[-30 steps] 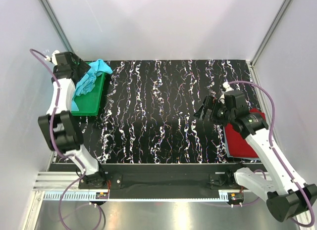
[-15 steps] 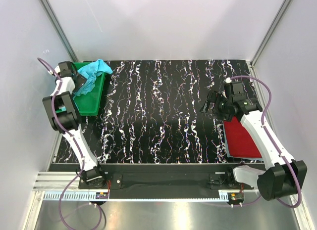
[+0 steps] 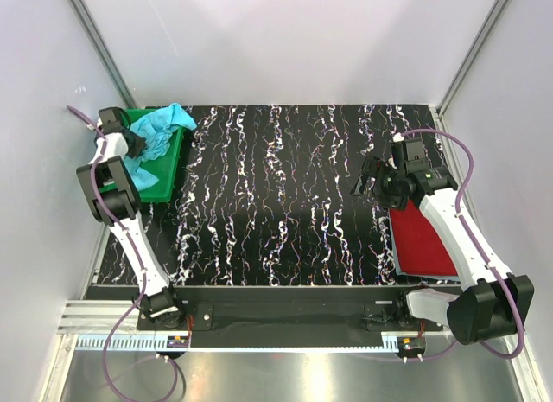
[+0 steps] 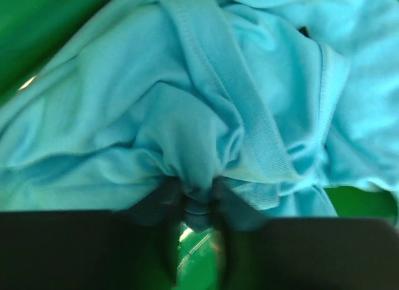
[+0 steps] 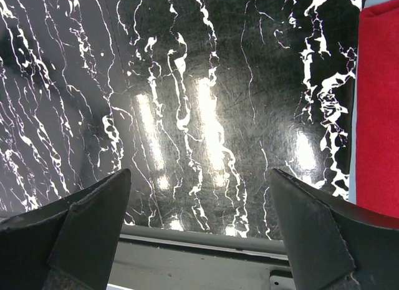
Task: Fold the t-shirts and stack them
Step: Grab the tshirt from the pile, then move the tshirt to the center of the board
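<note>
Left wrist view: my left gripper (image 4: 196, 206) is pinched almost closed on a bunched fold of the turquoise tee (image 4: 237, 103), and the cloth puckers in between the jaws.
Turquoise tee, place: crumpled in a heap in the green tray (image 3: 160, 184) at the far left corner of the table (image 3: 276, 212), with one end spilling over the tray's far rim.
Dark red tee (image 3: 425, 242), place: a flat folded rectangle at the table's right edge.
Right gripper (image 5: 198, 184): spread wide with nothing in it, hanging over bare table just beside the dark red tee.
Handling: I judge the turquoise tee light, limp and a little stretchy. Held by one pinch it would come up as a rope, so I'd rather hold it by the ribbed collar or the shoulders to spread it.
Hard to make out: sleeves and hem are lost in the folds. I can't tell how many layers I've caught. My fingertips are dark and blurred at the bottom of the left wrist view, and from above the arm covers the grip.
</note>
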